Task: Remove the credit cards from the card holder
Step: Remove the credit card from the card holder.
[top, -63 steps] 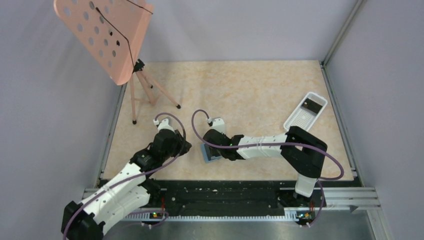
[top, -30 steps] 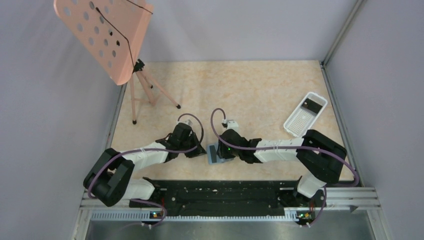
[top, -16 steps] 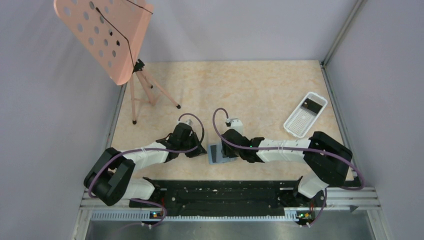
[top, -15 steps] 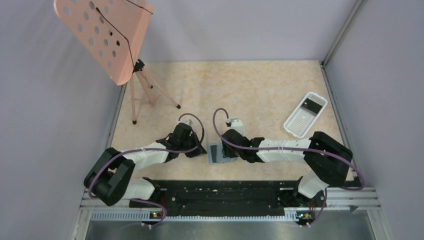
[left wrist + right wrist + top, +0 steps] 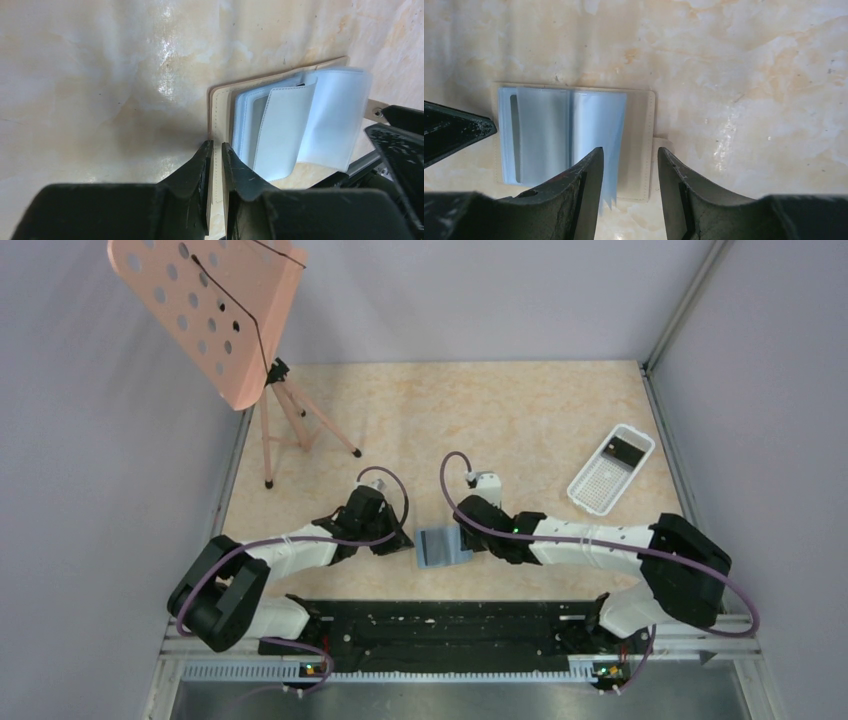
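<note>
My left gripper (image 5: pixel 215 150) is closed down to a thin slit, and the tan outer edge of the card holder (image 5: pixel 285 125) is pinched in that slit. The holder lies open and flat on the marbled table (image 5: pixel 500 420), near its front edge and between my two arms. Its light blue sleeves face up, fanned over the tan cover. One clear blue leaf stands lifted and looks blurred in both wrist views.

My right gripper (image 5: pixel 628 152) has its fingers spread moderately wide and grips nothing. It hangs over the holder's right side, with the bare tan panel and its small snap tab showing in the gap between them. My left-hand finger there overlaps the edge of the lifted blue leaf, but I cannot tell whether it touches it. I also cannot tell whether any cards sit inside the sleeves.

One dark credit card (image 5: pixel 627 450) lies in the far end of the white perforated tray (image 5: pixel 590 490), well apart from the holder at the table's right side. A pink perforated music stand (image 5: pixel 205 310) on a tripod stands at the far left corner.
</note>
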You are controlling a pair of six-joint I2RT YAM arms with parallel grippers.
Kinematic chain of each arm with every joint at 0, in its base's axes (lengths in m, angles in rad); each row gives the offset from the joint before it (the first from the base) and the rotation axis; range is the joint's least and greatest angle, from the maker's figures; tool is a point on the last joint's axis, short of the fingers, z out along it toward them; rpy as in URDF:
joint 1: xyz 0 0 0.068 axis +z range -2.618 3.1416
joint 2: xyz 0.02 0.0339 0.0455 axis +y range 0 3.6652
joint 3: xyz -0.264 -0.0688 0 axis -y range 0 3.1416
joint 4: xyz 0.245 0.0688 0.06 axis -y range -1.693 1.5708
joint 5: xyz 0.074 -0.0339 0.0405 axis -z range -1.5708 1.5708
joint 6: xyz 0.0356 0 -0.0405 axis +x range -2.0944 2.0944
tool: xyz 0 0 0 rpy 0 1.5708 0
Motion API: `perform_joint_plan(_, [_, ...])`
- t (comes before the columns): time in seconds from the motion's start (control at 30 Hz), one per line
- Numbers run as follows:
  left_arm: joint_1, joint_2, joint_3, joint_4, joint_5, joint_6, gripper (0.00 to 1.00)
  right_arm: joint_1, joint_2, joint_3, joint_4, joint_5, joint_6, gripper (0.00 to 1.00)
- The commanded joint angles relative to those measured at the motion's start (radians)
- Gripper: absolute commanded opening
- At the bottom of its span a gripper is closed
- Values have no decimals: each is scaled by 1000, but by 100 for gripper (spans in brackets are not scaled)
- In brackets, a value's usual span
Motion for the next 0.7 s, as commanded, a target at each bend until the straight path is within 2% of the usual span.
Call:
perform_joint_plan(0.0, [-3,-20,4,-41,-25,26,18,-18,-81,21,-67,36,20,44])
perform_joint_plan(0.07, [-3,-22,7,-39,-20,23,18,-16,-106,24,-32,-12,15,45])
perform_joint_plan(0.27, [-5,-21,1,-27,-10,14,18,10,-142,8,167,-127,20,55])
perform_joint_plan(0.43, [-4,-25,-7,-39,-16,22,18,25,-41,49,208,-156,32,58])
perform_joint_plan(0.67, [-4,-47,-21,-43,-26,22,18,54,94,84,217,-103,41,64])
